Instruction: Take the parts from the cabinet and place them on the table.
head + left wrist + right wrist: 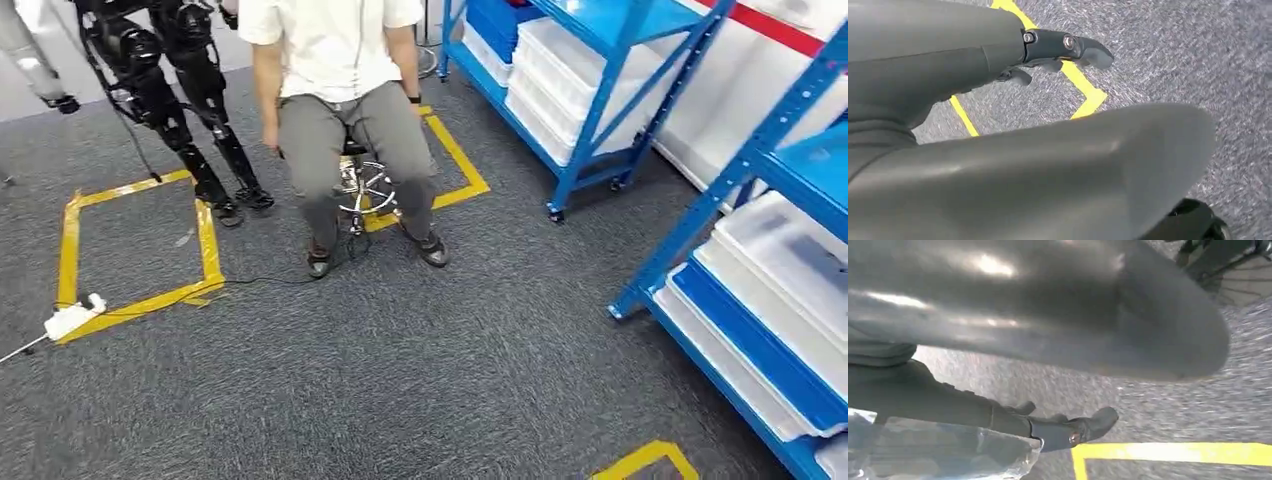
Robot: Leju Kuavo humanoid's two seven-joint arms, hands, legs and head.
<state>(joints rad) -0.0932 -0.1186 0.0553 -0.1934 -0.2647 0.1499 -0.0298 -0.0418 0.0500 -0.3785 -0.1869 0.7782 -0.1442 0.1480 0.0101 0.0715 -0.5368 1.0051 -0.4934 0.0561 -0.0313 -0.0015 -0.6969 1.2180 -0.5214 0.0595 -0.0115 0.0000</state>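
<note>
My right hand hangs over the grey carpet. A crumpled clear plastic bag with something dark inside lies against its dark fingers; the hand appears to hold it. My left hand also hangs over the carpet, its fingers stretched out with nothing in them. Two blue shelf racks stand to the right in the head view, carrying white bins and blue bins.
A person sits on a wheeled stool straight ahead. Another robot's dark legs stand beside them. A yellow tape square, a white power strip and a cable lie on the carpet at left.
</note>
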